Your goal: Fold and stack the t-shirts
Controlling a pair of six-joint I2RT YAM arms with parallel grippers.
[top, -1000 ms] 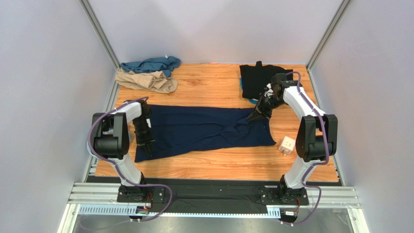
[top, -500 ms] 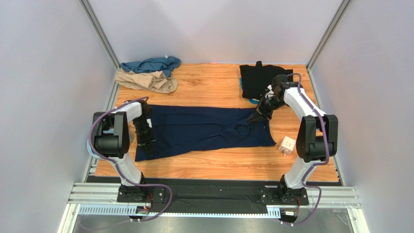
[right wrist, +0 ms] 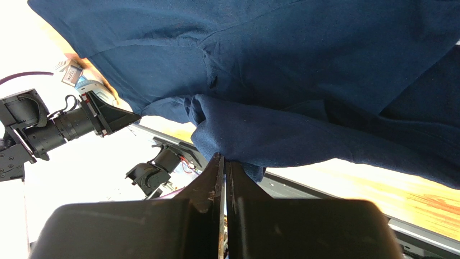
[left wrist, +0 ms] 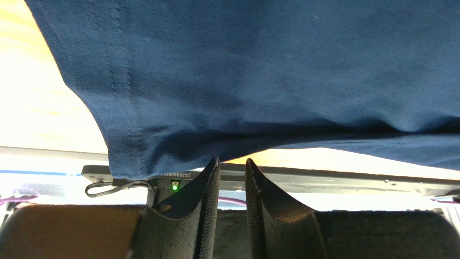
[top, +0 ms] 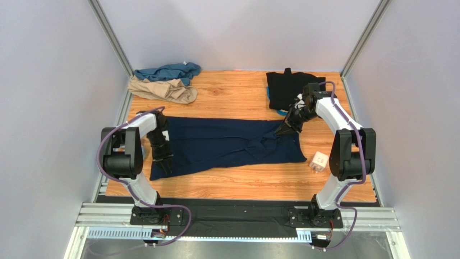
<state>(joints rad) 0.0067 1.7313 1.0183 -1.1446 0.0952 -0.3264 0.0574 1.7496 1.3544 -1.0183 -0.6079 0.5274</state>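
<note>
The dark navy t-shirt (top: 227, 143) lies spread across the middle of the table, bunched at its right part. My left gripper (top: 164, 167) is at its near-left corner. In the left wrist view its fingers (left wrist: 232, 160) stand slightly apart with their tips at the shirt's hem (left wrist: 243, 70) and nothing between them. My right gripper (top: 281, 131) is shut on a raised fold of the navy shirt (right wrist: 302, 65), pinched at the fingertips (right wrist: 225, 159). The black t-shirt (top: 286, 89) lies folded at the back right. The teal t-shirt (top: 167, 71) and the tan t-shirt (top: 164, 90) lie crumpled at the back left.
A small white cube (top: 319, 161) sits on the wood right of the navy shirt. A bit of pale blue (top: 281, 112) shows at the black shirt's near edge. Grey walls with metal posts close in the table on three sides.
</note>
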